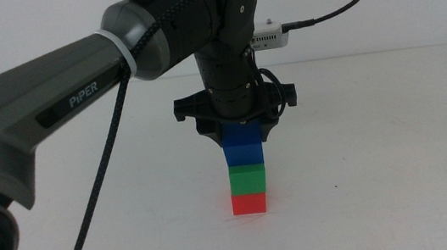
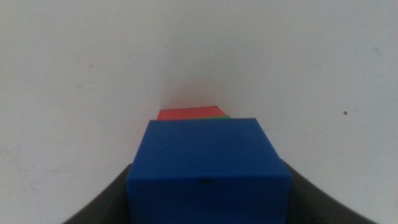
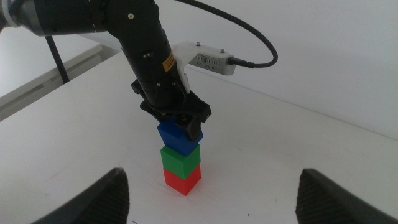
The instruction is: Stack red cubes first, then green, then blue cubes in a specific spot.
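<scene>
The left arm (image 1: pixel 73 84), marked "PiPER" in white letters, reaches from the left edge of the middle view to frame centre. Its left gripper (image 1: pixel 242 133) points straight down, jaws closed on the blue cube (image 1: pixel 243 152). That cube sits atop the green cube (image 1: pixel 247 178), which rests on the red cube (image 1: pixel 249 202), at lower centre on the white table (image 1: pixel 399 163). The right gripper (image 3: pixel 214 199) waits well apart, spread wide and holding nothing.
</scene>
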You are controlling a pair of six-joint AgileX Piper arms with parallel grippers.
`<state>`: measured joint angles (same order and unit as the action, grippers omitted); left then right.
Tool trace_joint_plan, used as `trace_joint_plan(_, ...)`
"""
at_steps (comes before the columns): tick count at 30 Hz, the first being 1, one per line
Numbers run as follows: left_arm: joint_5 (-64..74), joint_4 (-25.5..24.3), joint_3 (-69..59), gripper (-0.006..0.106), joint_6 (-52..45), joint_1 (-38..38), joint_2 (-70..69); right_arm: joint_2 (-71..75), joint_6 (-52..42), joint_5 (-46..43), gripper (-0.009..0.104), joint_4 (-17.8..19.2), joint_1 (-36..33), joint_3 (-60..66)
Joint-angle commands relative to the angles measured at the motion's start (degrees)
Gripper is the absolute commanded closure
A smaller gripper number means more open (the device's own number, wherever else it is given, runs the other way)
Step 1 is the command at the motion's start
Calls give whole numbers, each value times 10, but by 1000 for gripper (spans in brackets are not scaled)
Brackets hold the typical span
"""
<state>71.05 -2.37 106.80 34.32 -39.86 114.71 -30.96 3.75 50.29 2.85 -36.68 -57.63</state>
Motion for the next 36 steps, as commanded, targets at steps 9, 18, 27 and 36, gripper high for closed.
trace_joint_plan(9, 46, 5, 16, 102, 14, -7, -50, -5, -7, -44, 7, 9, 3, -12)
trace_joint_plan(18, 46, -1, -18, 102, 27, -6, -49, -5, -7, -44, 7, 9, 3, -12)
trace_joint_plan(27, 45, -1, -18, 97, 13, -7, -49, -5, -7, -44, 7, 9, 3, -12)
trace_joint_plan(36, 41, -7, -7, 22, 6, -6, -49, -5, -7, -44, 7, 9, 3, -12)
